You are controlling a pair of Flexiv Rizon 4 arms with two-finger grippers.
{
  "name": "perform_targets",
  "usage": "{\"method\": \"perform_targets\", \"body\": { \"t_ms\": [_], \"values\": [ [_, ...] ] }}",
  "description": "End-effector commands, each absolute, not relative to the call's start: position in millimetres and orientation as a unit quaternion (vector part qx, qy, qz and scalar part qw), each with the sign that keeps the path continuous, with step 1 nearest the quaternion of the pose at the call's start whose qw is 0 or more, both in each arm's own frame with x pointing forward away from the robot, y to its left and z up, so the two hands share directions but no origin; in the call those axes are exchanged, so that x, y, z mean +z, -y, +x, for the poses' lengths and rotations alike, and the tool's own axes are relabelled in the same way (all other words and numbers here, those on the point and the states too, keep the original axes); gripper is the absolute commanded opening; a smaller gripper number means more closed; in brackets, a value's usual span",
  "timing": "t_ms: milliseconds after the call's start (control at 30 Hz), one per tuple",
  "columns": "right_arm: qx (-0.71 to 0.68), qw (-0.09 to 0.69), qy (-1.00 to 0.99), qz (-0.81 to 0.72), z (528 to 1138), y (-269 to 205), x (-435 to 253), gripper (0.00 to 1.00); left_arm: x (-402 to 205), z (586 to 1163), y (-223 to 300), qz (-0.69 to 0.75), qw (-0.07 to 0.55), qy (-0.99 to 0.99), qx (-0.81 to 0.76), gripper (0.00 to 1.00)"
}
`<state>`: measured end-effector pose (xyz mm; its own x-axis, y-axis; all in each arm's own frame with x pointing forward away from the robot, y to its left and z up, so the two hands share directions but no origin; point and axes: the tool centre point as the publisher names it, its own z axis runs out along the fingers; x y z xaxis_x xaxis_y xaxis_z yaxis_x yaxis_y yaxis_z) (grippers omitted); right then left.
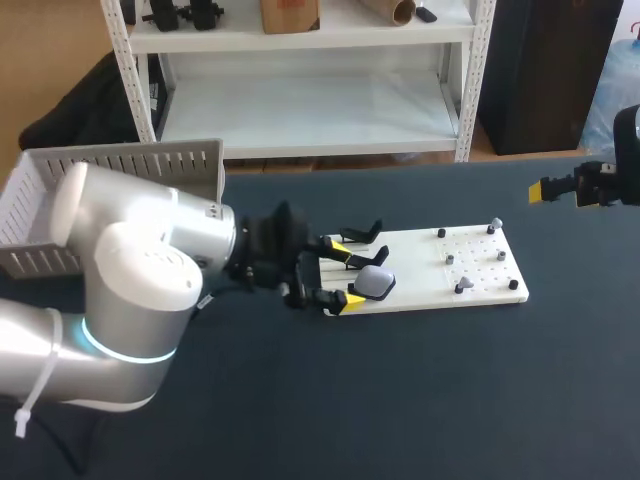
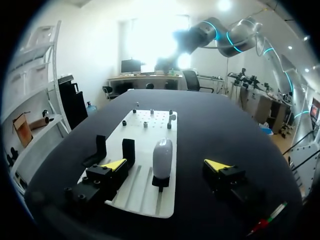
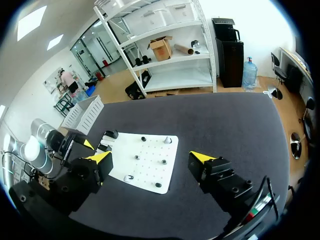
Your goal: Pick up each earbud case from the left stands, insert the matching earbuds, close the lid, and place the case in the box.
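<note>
Where the earbud case (image 2: 162, 156) stands: upright on a small black mount at the near end of the white board (image 2: 142, 192). It is pale grey and rounded, and the lid's position cannot be told.
Left gripper (image 2: 166, 164): fingers spread wide, one yellow tip on each side of the case and neither touching it.
Left arm (image 1: 130, 290): enters from the lower left of the head view. Its bulk hides the board's left end and the lower part of the box.
Black stands (image 2: 128, 150): two upright pieces on the board, just beside the case and close to one finger of the left gripper.
Small pieces (image 1: 463, 287): several dark and grey items on the perforated right end of the board, well apart from the case and too small to identify.
Right gripper (image 3: 150, 157): fingers spread wide and empty, held at the far right, well apart from the board. In the head view only one yellow tip shows.
Box (image 1: 120, 165): white with slotted walls, at the back left of the table, well apart from the case.
Table (image 1: 450, 400): dark surface carrying the board.
</note>
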<state>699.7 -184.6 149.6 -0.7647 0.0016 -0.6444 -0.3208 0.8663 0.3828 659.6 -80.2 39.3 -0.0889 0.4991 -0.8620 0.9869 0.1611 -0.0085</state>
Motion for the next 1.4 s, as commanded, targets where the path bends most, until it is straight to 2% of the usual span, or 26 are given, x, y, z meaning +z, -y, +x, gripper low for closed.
{"method": "perform_targets", "body": {
  "t_ms": [33, 200, 433, 567, 633, 700, 833, 1000, 1067, 1100, 1167, 1400],
  "values": [
    [0.244, 0.331, -0.907, -0.089, 700, 185, 150, 1.0, 33, 666, 87, 0.562, 0.371, -0.664, -0.326, 0.99],
    [0.244, 0.331, -0.907, -0.089, 700, 185, 150, 1.0, 30, 667, 89, 0.56, 0.369, -0.664, -0.33, 0.98],
    [0.244, 0.331, -0.907, -0.089, 700, 185, 150, 1.0, 24, 669, 97, 0.559, 0.365, -0.659, -0.346, 0.82],
    [0.244, 0.331, -0.907, -0.089, 700, 185, 150, 1.0, 21, 670, 103, 0.562, 0.361, -0.656, -0.351, 0.82],
    [0.244, 0.331, -0.907, -0.089, 700, 185, 150, 1.0, 20, 670, 104, 0.562, 0.36, -0.656, -0.352, 0.75],
    [0.244, 0.331, -0.907, -0.089, 700, 185, 150, 1.0, 19, 670, 105, 0.563, 0.358, -0.656, -0.354, 0.76],
    [0.244, 0.331, -0.907, -0.089, 700, 185, 150, 1.0, 18, 670, 105, 0.561, 0.358, -0.656, -0.357, 0.71],
    [0.244, 0.331, -0.907, -0.089, 700, 185, 150, 1.0, 17, 670, 105, 0.559, 0.359, -0.654, -0.362, 0.69],
    [0.244, 0.331, -0.907, -0.089, 700, 185, 150, 1.0, 16, 670, 105, 0.558, 0.359, -0.653, -0.365, 0.65],
    [0.244, 0.331, -0.907, -0.089, 700, 185, 150, 1.0, 15, 670, 105, 0.557, 0.358, -0.654, -0.366, 0.58],
    [0.244, 0.331, -0.907, -0.089, 700, 185, 150, 1.0, 15, 670, 105, 0.557, 0.358, -0.653, -0.368, 0.53],
    [0.244, 0.331, -0.907, -0.089, 700, 185, 150, 1.0, 14, 670, 105, 0.556, 0.36, -0.651, -0.371, 0.45]
  ]
}}
